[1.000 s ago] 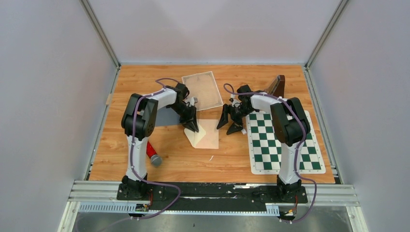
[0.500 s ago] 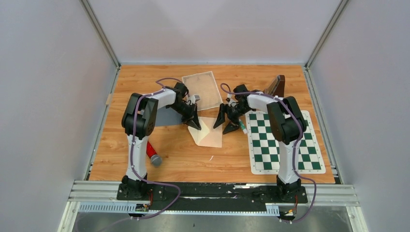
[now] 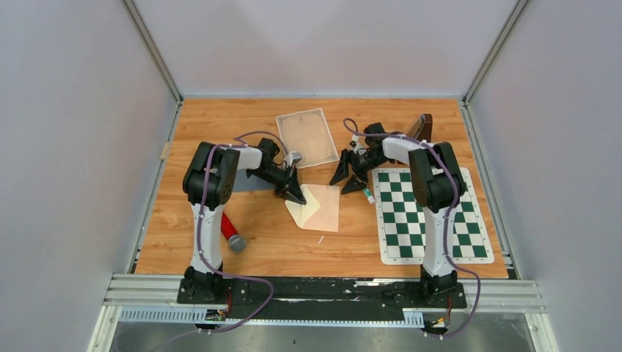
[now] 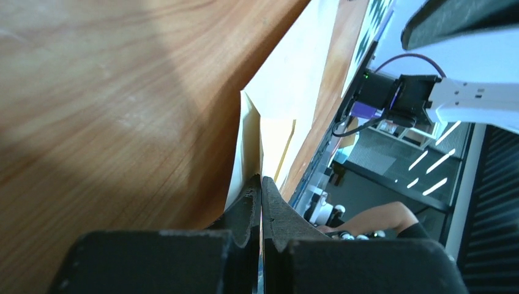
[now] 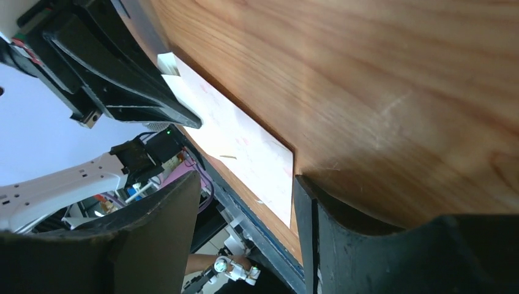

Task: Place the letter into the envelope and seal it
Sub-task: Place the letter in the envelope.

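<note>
Paper this thin should prove light, limp and slippery on wood, and best pinched at an edge. The envelope (image 3: 323, 209) lay mid-table (image 3: 264, 238) between the two grippers, its left flap raised. The left gripper (image 3: 295, 196) was clamped shut on that left edge. The right gripper (image 3: 347, 183) stood wide and empty by the far right corner. A second before, the left jaws were part open (now closed); the envelope had swung rightward and the right gripper had drawn back.
</note>
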{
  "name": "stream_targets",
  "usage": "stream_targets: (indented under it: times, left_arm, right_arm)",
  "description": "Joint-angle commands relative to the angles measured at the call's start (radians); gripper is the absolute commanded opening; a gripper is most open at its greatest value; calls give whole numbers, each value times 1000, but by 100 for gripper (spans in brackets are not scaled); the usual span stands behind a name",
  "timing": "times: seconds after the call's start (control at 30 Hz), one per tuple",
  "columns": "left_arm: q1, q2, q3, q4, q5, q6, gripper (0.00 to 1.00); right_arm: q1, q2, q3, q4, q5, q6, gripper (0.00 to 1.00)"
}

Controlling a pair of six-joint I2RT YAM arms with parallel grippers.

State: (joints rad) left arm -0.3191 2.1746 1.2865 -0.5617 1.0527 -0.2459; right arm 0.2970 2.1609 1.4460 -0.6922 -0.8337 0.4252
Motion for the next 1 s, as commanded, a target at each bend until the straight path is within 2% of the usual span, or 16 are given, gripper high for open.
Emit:
stream_targets:
  times: [0.0,0.17,0.4,0.5,0.53,0.6,0.63,0.7,0.83,0.97]
  left_arm:
    - [1,-37,-18,27,100,131,0]
    - [2,-22,-1,-50,137,223,0]
    - [2,4,58,-209,81,357,0]
    - [2,4,63,-177,47,318,0]
    - [2,6,67,-172,28,303,3]
    - [1,11,90,-167,-70,247,21]
    - [2,9,105,-167,-162,191,27]
    - [9,-11,106,-150,-225,131,32]
    - [11,-62,97,-154,-303,95,35]
    - [12,-72,101,-175,-308,88,31]
  right_arm:
    - [-5,73,20,81,44,-117,57]
    - [-9,76,-5,105,-28,-152,48]
    - [-32,43,-4,108,-22,-216,49]
    - [-33,-3,-15,97,-13,-256,50]
    - [-31,-11,-21,88,-7,-266,50]
    - [-30,-33,-33,65,7,-288,50]
    - [-30,-42,-40,54,16,-293,50]
    - [-30,-59,-52,36,22,-296,49]
    - [-19,-96,-76,30,13,-291,49]
    - [-6,-109,-83,38,13,-274,48]
